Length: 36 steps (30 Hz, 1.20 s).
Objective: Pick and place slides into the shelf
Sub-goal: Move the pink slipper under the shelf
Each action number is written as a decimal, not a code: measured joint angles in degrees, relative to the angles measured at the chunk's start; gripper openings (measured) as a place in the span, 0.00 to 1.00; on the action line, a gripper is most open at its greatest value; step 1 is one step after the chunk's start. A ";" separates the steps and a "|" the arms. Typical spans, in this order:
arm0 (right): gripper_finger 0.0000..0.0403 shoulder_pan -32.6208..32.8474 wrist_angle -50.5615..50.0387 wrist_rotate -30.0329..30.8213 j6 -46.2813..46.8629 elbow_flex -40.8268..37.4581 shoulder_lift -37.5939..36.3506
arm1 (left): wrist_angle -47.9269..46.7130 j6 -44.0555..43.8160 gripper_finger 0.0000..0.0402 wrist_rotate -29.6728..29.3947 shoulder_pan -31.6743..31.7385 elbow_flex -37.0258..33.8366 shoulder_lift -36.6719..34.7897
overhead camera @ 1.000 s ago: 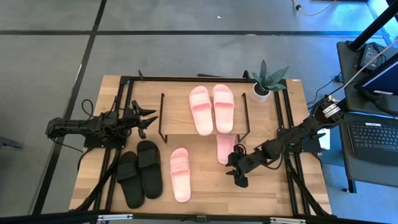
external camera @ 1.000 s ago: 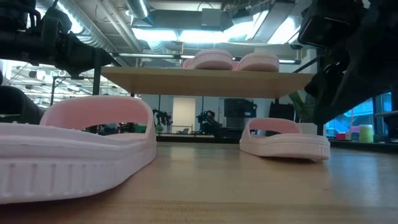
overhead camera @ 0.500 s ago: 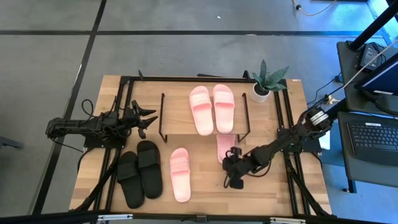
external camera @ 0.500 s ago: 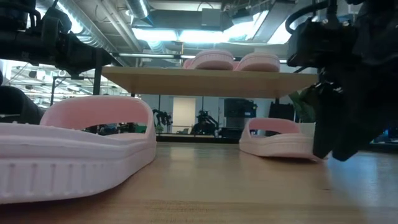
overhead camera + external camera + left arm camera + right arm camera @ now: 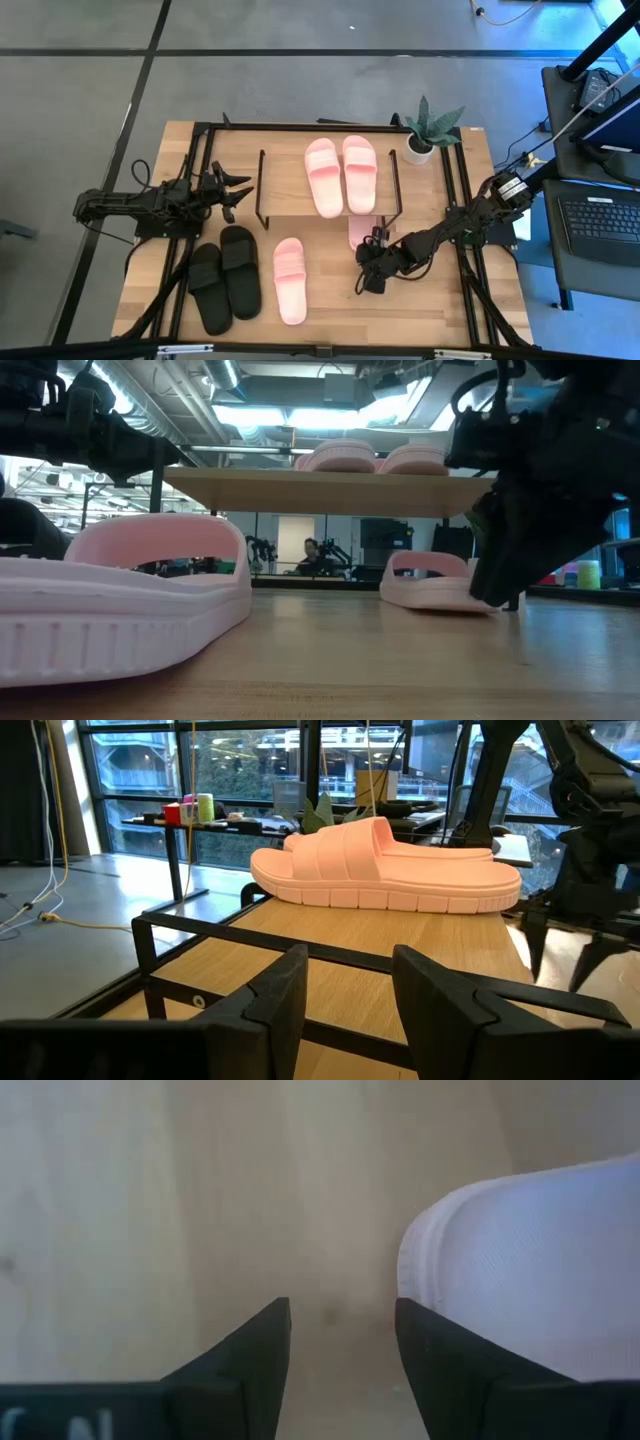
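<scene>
Two pink slides (image 5: pixel 341 175) lie on the shelf (image 5: pixel 285 185); right claw (image 5: pixel 366 268) open beside another pink slide (image 5: pixel 362 236).

Pink pair (image 5: pixel 340 175) atop the shelf (image 5: pixel 285 178); black pair (image 5: pixel 225 277) and two pink slides (image 5: pixel 289 279) below.

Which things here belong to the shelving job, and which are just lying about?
Job:
- shelf
- pink pair on the shelf
- loose pink slide on the table
- pink slide partly under the shelf, right tool open beside it
- black pair on the table
- left tool, open, waiting left of the shelf

Lying about:
- potted plant
- laptop off the table
</scene>
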 joint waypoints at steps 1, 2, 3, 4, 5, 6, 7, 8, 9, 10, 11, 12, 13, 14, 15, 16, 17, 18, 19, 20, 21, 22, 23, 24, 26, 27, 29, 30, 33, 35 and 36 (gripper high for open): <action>0.45 -0.23 -0.48 0.04 0.00 0.00 0.00 | 0.00 0.00 0.35 0.00 0.00 0.00 0.00; 0.45 -0.47 -0.79 0.57 0.00 -0.02 0.00 | 0.00 0.00 0.35 0.00 0.02 0.00 0.00; 0.45 -0.60 -1.00 1.73 0.01 -0.02 0.02 | 0.00 0.00 0.35 -0.01 0.00 0.00 0.00; 0.45 -0.71 -1.09 2.94 0.00 -0.02 0.01 | 0.00 0.00 0.35 -0.01 0.00 -0.01 0.00; 0.45 -0.83 -1.09 4.08 -0.02 -0.02 0.02 | 0.00 0.00 0.35 0.00 0.00 -0.01 0.01; 0.45 -0.94 -1.12 4.86 -0.07 -0.02 0.02 | 0.00 0.00 0.35 0.00 0.01 -0.02 0.01; 0.45 -1.08 -1.12 5.29 -0.09 -0.02 0.02 | 0.01 0.00 0.35 0.00 0.00 -0.01 0.01; 0.45 -1.20 -1.14 5.67 -0.11 -0.02 0.02 | 0.00 -0.01 0.35 -0.01 0.00 0.00 0.00; 0.45 -1.30 -1.17 5.89 -0.11 -0.02 0.02 | 0.02 -0.02 0.35 0.00 0.00 -0.02 0.00; 0.45 -1.42 -1.21 5.95 -0.12 -0.02 0.02 | 0.00 -0.02 0.35 0.00 0.02 0.00 0.02; 0.45 -1.59 -1.37 5.94 -0.09 -0.02 0.02 | 0.00 -0.02 0.35 0.00 0.00 -0.02 0.00; 0.45 -1.75 -1.75 5.92 0.02 -0.02 0.02 | 0.00 -0.02 0.35 0.00 0.00 0.00 0.00; 0.45 -1.91 -2.27 5.93 0.30 -0.02 0.02 | 0.00 -0.02 0.35 -0.02 0.00 0.00 0.00; 0.45 -1.94 -2.82 6.04 0.95 -0.03 0.02 | 0.00 -0.02 0.35 -0.01 0.02 0.00 0.01; 0.45 -1.95 -3.24 6.16 1.33 -0.05 0.02 | 0.00 -0.02 0.35 0.00 0.00 0.00 0.00; 0.45 -1.98 -3.28 6.22 1.42 -0.09 0.02 | 0.01 -0.03 0.35 0.00 0.00 0.00 0.01; 0.45 -1.94 -3.23 6.23 1.40 -0.09 0.02 | 0.00 -0.04 0.35 -0.01 0.01 0.00 0.00; 0.45 -1.86 -3.10 6.21 1.38 -0.09 0.02 | 0.00 -0.04 0.35 0.00 0.00 0.00 0.00; 0.45 -1.56 -3.02 6.21 1.52 -0.09 0.02 | 0.00 -0.04 0.35 0.00 0.00 0.00 0.00; 0.45 -1.27 -3.03 6.21 1.86 -0.09 0.02 | 0.00 -0.04 0.35 0.00 0.02 0.00 0.02; 0.45 -0.94 -3.02 6.16 2.63 -0.09 0.02 | 0.00 -0.04 0.35 0.00 0.00 0.00 0.00; 0.45 -0.56 -3.02 6.09 3.14 -0.09 0.02 | 0.00 -0.04 0.35 0.00 0.00 0.00 0.00; 0.45 -0.12 -3.02 6.05 3.79 -0.08 0.02 | 0.00 -0.04 0.35 0.00 0.00 0.00 0.00; 0.45 0.30 -3.10 6.05 4.39 0.01 0.02 | 0.00 -0.04 0.35 0.00 0.00 0.00 0.01; 0.45 1.19 -2.92 5.68 4.45 0.71 0.02 | 0.00 -0.04 0.35 0.00 0.00 0.00 0.00; 0.45 1.56 -2.26 5.31 4.13 1.36 0.02 | 0.00 -0.04 0.35 0.00 0.00 -0.01 0.00; 0.45 2.10 -1.30 4.01 2.25 3.20 0.01 | 0.00 -0.04 0.35 0.00 0.00 0.00 0.00; 0.45 2.31 -0.95 3.58 0.81 4.33 0.00 | 0.01 -0.04 0.35 0.00 0.00 -0.01 0.00; 0.45 2.39 0.82 2.85 -3.63 7.73 -0.04 | 0.00 -0.04 0.35 0.00 0.02 0.00 0.00; 0.45 2.37 2.26 2.87 -6.21 9.87 -0.04 | 0.00 -0.04 0.35 0.00 0.00 0.00 0.01; 0.45 2.32 3.01 2.86 -6.27 10.97 -0.04 | 0.02 -0.04 0.35 0.00 0.00 -0.01 0.01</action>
